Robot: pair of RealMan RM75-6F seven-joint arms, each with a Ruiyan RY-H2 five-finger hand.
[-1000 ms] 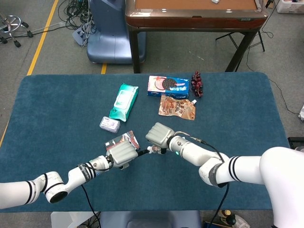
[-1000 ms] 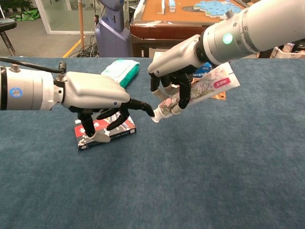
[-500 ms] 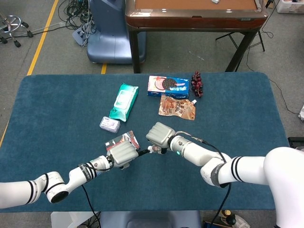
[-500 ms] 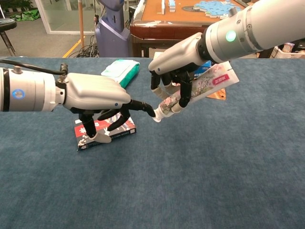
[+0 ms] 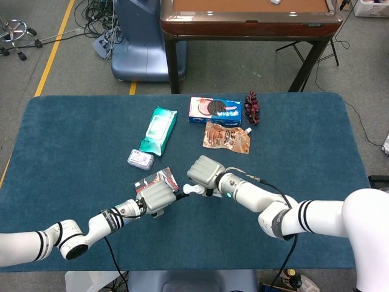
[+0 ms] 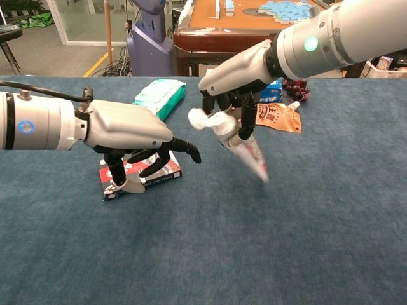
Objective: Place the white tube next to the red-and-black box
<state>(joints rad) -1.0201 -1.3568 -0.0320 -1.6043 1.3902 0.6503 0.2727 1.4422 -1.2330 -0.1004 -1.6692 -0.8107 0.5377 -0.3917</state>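
Snack packs (image 5: 215, 111) on blue table (image 5: 73, 140)

white tube (image 6: 238, 136) tilted, red-and-black box (image 6: 141, 173) flat

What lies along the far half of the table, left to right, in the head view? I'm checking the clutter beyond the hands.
Small silver packet → green wipes pack → blue cookie box → dark red grapes. The orange pouch sits just nearer than the cookie box, so I leave it unranked.

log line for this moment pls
right hand holds white tube, cap up-left, tail down | left hand empty over red-and-black box | tube not placed
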